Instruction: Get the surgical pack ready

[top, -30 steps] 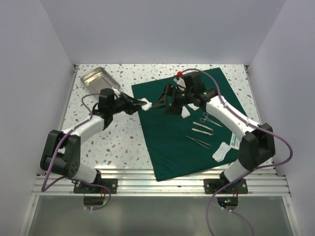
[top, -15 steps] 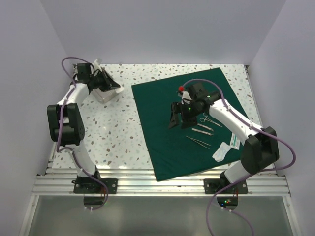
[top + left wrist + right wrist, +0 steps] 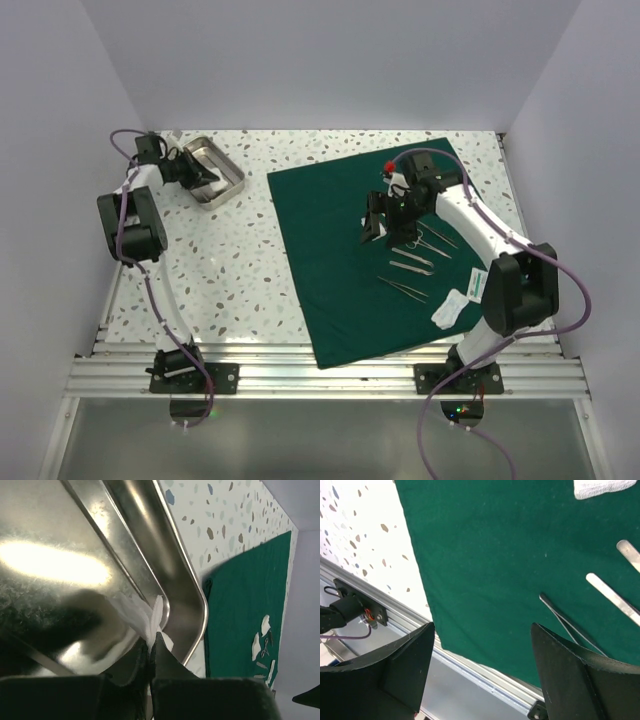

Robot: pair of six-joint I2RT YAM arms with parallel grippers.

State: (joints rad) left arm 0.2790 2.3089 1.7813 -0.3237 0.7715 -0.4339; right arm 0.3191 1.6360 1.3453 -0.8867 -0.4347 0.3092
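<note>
The surgical pack, a dark green drape [image 3: 340, 260], lies flat on the speckled table. My left gripper [image 3: 205, 181] reaches into the steel tray [image 3: 232, 183] at the back left. In the left wrist view it [image 3: 151, 641] is shut on a white gauze square [image 3: 148, 614] that rests against the tray's floor [image 3: 60, 560]. My right gripper [image 3: 378, 218] hovers open over the middle of the drape [image 3: 485, 555], nothing between its fingers [image 3: 482, 625].
Scissors [image 3: 425, 240] and two tweezers [image 3: 411, 264] [image 3: 402, 288] lie on the drape's right half, with white packets [image 3: 455, 305] near its right edge. Another gauze piece [image 3: 600, 487] lies on the drape. A metal rail [image 3: 330, 375] runs along the table's near edge.
My left arm swung from the drape's left edge back to the tray, carrying the gauze. My right gripper moved right across the drape toward the instruments, staying open.
</note>
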